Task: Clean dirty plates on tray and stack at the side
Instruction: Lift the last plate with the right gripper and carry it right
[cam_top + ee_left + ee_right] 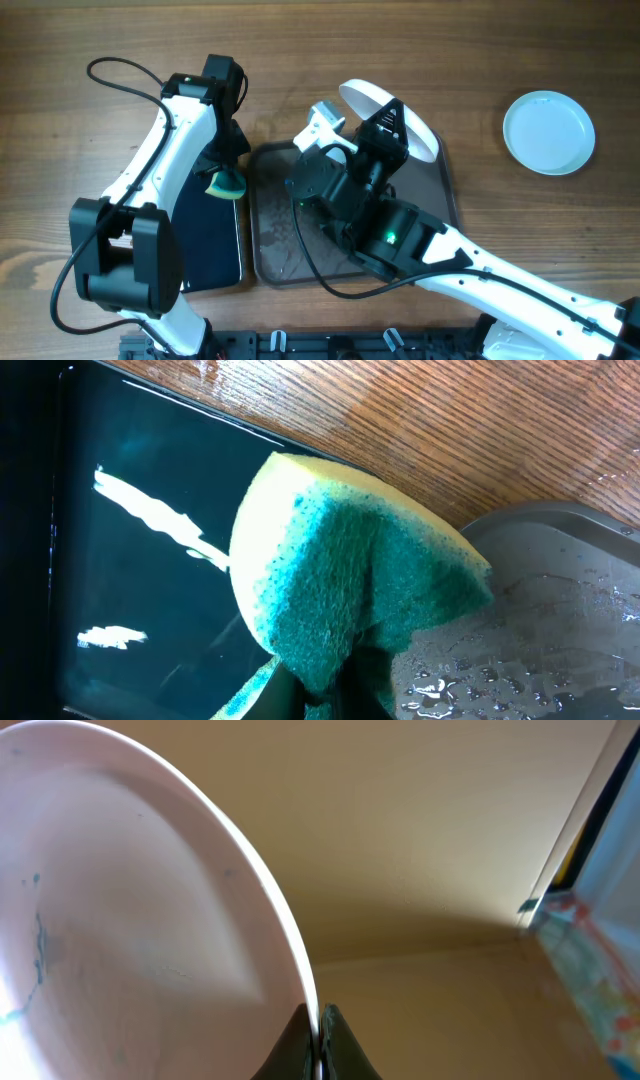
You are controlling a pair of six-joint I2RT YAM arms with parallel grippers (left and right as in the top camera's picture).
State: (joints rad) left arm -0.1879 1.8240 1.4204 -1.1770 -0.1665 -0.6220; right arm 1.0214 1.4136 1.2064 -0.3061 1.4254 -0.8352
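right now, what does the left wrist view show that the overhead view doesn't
Only the left wrist view: the sponge close up, with its pitted green scouring face over the yellow body, and clear beads of water on the grey tray corner.
Only the overhead view: the pale blue plate lying on the wooden table off to the right, and a white plate held tilted above the grey tray.
Both views: the sponge, the glossy black tray, the grey tray and the table.

At six o'clock the right gripper [318, 1020] pinches the rim of a white plate [130, 910] that fills the frame from nine to eleven o'clock, a faint blue smear [38, 948] near its nine o'clock edge, a tan surface [430, 840] behind
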